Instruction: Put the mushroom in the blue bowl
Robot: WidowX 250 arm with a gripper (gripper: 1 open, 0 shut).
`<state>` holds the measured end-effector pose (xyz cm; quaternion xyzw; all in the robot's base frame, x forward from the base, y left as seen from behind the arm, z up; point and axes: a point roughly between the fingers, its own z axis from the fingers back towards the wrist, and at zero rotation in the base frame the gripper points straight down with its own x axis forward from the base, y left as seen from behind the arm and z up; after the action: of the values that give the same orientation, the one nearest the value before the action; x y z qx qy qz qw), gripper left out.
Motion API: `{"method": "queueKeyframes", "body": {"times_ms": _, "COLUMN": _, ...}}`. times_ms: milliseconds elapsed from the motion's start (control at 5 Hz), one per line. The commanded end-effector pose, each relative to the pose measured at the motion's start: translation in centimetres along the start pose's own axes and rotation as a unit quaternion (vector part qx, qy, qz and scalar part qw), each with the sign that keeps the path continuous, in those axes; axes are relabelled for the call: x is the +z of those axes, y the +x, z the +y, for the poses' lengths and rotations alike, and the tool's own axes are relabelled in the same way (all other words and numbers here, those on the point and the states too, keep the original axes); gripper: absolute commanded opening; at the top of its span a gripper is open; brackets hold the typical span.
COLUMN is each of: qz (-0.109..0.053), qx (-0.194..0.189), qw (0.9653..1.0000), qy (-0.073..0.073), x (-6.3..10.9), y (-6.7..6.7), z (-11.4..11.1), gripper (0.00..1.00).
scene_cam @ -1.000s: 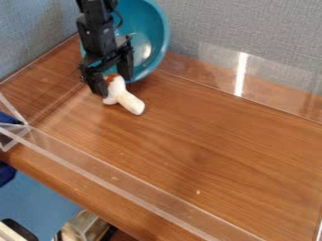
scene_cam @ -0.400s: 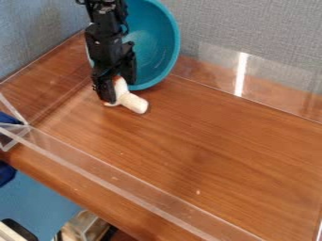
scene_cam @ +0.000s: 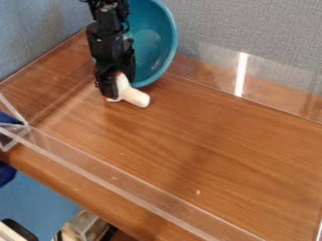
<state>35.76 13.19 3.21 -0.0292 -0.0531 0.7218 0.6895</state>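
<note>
The mushroom [scene_cam: 134, 96] lies on its side on the wooden table, just in front of the blue bowl. Its white stem shows, pointing right; its left end is partly hidden between the fingers. My black gripper [scene_cam: 113, 89] points straight down, its fingers standing on either side of that left end, down near the table. Whether they press on the mushroom cannot be made out. The blue bowl [scene_cam: 157, 42] leans on its side against the back wall, its hollow facing the camera, and the gripper covers its left part.
The wooden table [scene_cam: 189, 132] is fenced by clear acrylic walls, one along the front [scene_cam: 126, 193] and one at the back right [scene_cam: 270, 80]. A grey-blue wall [scene_cam: 239, 28] stands behind the bowl.
The gripper has sunk a little onto the mushroom and rolled slightly at the wrist. Its fingers now stand lower around the mushroom's left end. The bowl has shifted a little.
</note>
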Motion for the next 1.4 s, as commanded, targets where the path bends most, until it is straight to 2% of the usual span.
{"method": "queueKeyframes", "body": {"times_ms": 0, "qz": -0.006, "qx": -0.01, "qw": 0.9997, "qy": -0.023, "x": 0.3, "y": -1.3, "z": -0.7, "gripper": 0.0}}
{"method": "queueKeyframes", "body": {"times_ms": 400, "qz": -0.009, "qx": -0.025, "qw": 0.9993, "qy": -0.026, "x": -0.3, "y": -2.4, "z": -0.4, "gripper": 0.0}}
{"method": "queueKeyframes", "body": {"times_ms": 600, "qz": -0.009, "qx": -0.023, "qw": 0.9993, "qy": -0.029, "x": -0.4, "y": -1.6, "z": -2.0, "gripper": 1.0}}
{"method": "queueKeyframes", "body": {"times_ms": 800, "qz": -0.009, "qx": -0.024, "qw": 0.9991, "qy": -0.032, "x": -0.4, "y": -1.0, "z": -3.4, "gripper": 1.0}}
{"method": "queueKeyframes", "body": {"times_ms": 1200, "qz": -0.008, "qx": -0.048, "qw": 0.998, "qy": -0.04, "x": -1.8, "y": -1.5, "z": -6.0, "gripper": 1.0}}
